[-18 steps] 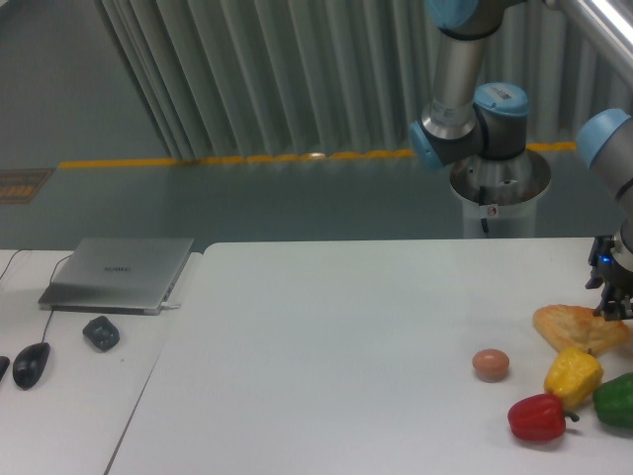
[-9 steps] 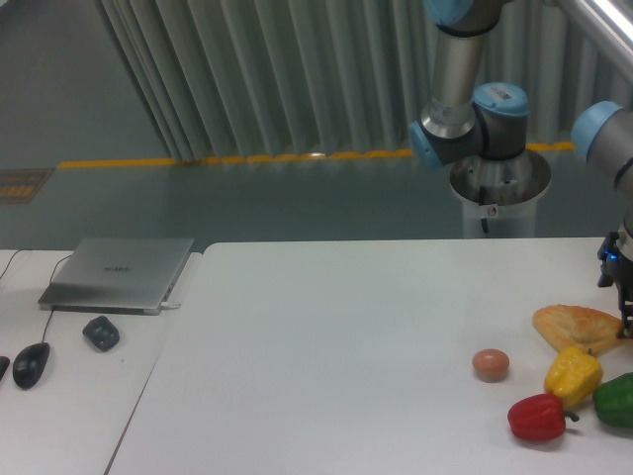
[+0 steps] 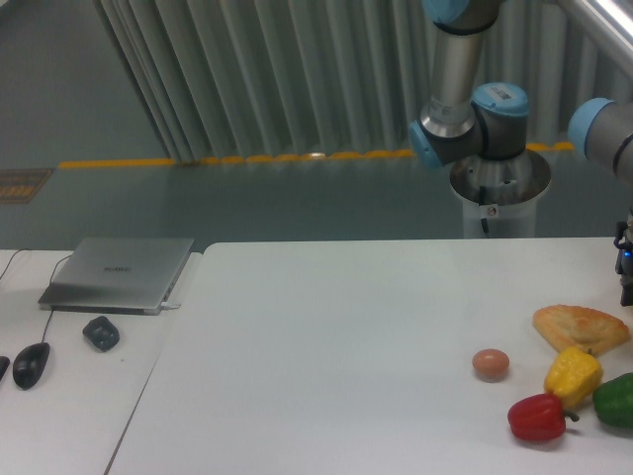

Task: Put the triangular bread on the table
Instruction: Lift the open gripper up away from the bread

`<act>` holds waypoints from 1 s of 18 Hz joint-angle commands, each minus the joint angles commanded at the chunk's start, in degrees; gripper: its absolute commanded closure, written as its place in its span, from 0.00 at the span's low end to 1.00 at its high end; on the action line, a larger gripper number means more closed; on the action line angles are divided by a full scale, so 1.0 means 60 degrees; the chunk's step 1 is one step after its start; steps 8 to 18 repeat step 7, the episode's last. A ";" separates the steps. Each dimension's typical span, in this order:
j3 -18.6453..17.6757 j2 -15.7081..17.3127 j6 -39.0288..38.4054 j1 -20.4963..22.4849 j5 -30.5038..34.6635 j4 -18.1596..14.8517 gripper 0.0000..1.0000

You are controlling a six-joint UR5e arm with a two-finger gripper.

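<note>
Lying flat on the table [image 3: 326, 336], the triangular bread [image 3: 581, 327] rested free at about 4 o'clock. Near its 1 o'clock, the gripper [image 3: 626, 287] was mostly cropped; its jaws could not be judged.

A ribbed grey wall [image 3: 297, 69] is seen at the far side, above a grey floor [image 3: 247, 203] crossed by a yellow line [image 3: 237, 158]. A white desk [image 3: 69, 396] is placed at the near left.
</note>
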 joint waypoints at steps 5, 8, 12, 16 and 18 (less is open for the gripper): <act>0.0015 0.0000 0.0029 -0.0059 0.0000 0.0015 0.00; 0.0015 0.0000 0.0029 -0.0073 0.0000 0.0015 0.00; 0.0015 0.0000 0.0029 -0.0073 0.0000 0.0015 0.00; 0.0015 0.0000 0.0029 -0.0073 0.0000 0.0015 0.00; 0.0015 0.0000 0.0029 -0.0073 0.0000 0.0015 0.00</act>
